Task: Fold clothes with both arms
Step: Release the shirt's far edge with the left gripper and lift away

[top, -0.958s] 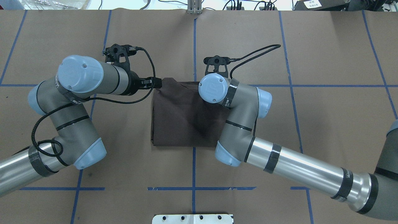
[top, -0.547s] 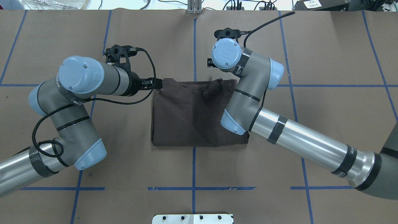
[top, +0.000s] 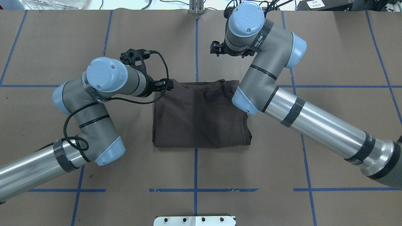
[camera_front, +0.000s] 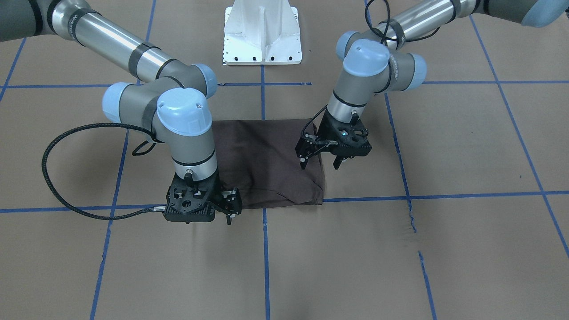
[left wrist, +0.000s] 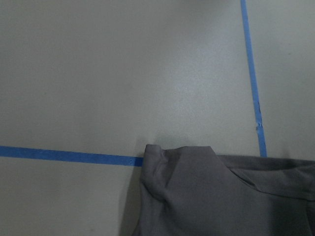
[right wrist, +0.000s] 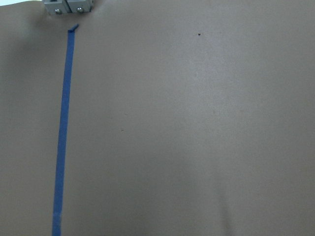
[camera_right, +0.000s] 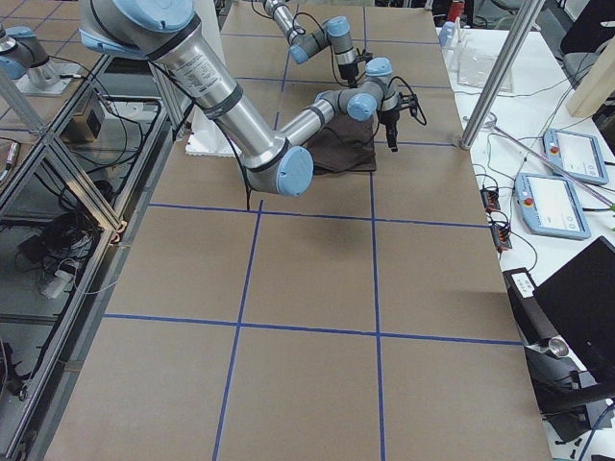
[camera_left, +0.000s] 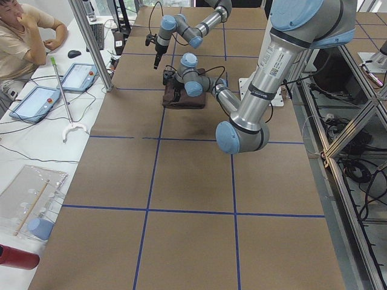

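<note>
Brown paper [top: 329,56] crossed by blue tape [top: 195,47] covers the table. At the left, the left arm [top: 94,122] bends in. The left gripper [top: 170,84] hangs low at the far left corner of the shirt [top: 198,119]. Its jaws are spread and grasp nothing. From the front, one fingertip is over the cloth and the other just off its edge. The shirt lies flat mid-table, folded into a rectangle, with its collar [top: 201,89] along the far edge. The left wrist camera shows that corner lying on a tape line. To the right, the right arm [top: 314,119] crosses the shirt's far right corner. The right gripper [top: 214,48] sits high above the paper beyond the far edge, apart from the cloth, jaws apart and empty.
</note>
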`<state>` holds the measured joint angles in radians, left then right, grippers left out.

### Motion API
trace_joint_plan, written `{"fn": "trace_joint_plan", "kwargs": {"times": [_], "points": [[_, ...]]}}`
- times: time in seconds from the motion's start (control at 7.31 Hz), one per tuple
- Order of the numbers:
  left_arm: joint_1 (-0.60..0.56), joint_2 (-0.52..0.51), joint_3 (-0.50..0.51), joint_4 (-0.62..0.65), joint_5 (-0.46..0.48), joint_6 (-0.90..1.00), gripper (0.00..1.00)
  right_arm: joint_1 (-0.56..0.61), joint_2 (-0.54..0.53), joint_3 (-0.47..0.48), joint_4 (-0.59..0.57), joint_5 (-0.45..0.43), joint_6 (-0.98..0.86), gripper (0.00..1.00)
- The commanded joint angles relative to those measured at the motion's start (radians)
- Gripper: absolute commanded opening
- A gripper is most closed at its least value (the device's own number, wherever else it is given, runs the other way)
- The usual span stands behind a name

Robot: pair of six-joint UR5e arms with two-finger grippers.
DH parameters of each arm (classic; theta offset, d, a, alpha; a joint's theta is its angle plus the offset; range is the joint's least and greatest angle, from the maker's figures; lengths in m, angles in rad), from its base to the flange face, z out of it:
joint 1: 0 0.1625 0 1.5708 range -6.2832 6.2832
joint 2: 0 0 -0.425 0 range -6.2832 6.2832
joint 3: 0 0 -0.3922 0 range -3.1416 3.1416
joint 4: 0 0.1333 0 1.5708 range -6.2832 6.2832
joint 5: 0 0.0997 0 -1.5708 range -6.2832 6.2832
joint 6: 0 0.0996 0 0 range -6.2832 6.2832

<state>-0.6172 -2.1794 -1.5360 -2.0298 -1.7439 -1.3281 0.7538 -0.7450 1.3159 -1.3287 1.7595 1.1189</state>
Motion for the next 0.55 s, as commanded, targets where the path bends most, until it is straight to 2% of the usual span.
{"fn": "trace_joint_plan", "kwargs": {"times": [0.0,0.41], "points": [[0.002,-0.058,0.089,0.003,0.027,-0.010,1.00,0.007,-0.045,0.054,-0.003,0.015,-0.013,1.00],[0.007,-0.066,0.166,0.005,0.093,0.018,1.00,0.007,-0.056,0.056,0.000,0.014,-0.013,1.00]]}}
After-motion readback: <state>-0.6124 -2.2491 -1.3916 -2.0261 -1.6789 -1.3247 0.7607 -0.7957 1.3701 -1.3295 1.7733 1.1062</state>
